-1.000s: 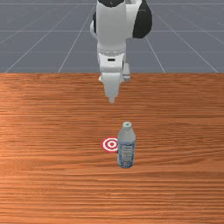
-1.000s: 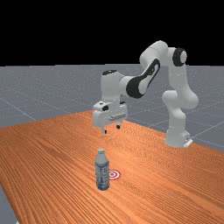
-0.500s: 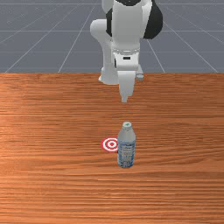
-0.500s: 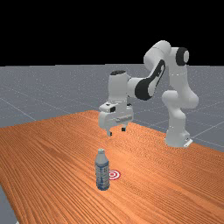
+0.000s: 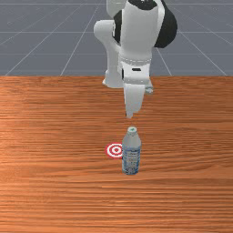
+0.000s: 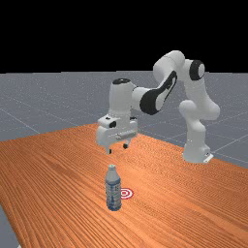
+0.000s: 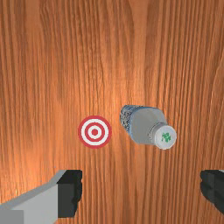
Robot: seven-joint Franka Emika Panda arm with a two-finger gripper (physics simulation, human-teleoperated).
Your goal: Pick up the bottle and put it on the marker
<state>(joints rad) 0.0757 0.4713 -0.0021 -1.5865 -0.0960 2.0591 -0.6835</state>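
And here's the bottle [image 5: 131, 154], upright on the orange-brown table [image 5: 54, 191], white cap on top with its green mark, pale shoulders, blue-and-white label down the body! Right beside it lies the marker [image 5: 114, 149], flat, red and white rings: at the bottle's side toward the front view's left, and toward the far view's right, where the bottle overlaps its edge. My wrist view has a strip of bare wood between the two, so the bottle stands just off the marker, the pair apart

Up we go, and there's my claw [image 6: 117, 148], hanging above the bottle's height, a gap between my fingertips and that cap! My fingers [image 7: 70, 192] are spread wide, wood visible between them, and the bottle sits off to one side of the line joining my fingertips, its cap leaning closest to that line in the wrist view

Farther out now, my white and grey arm [image 6: 196, 97] reaches over from its base, which stands well apart from the bottle, toward the far view's right
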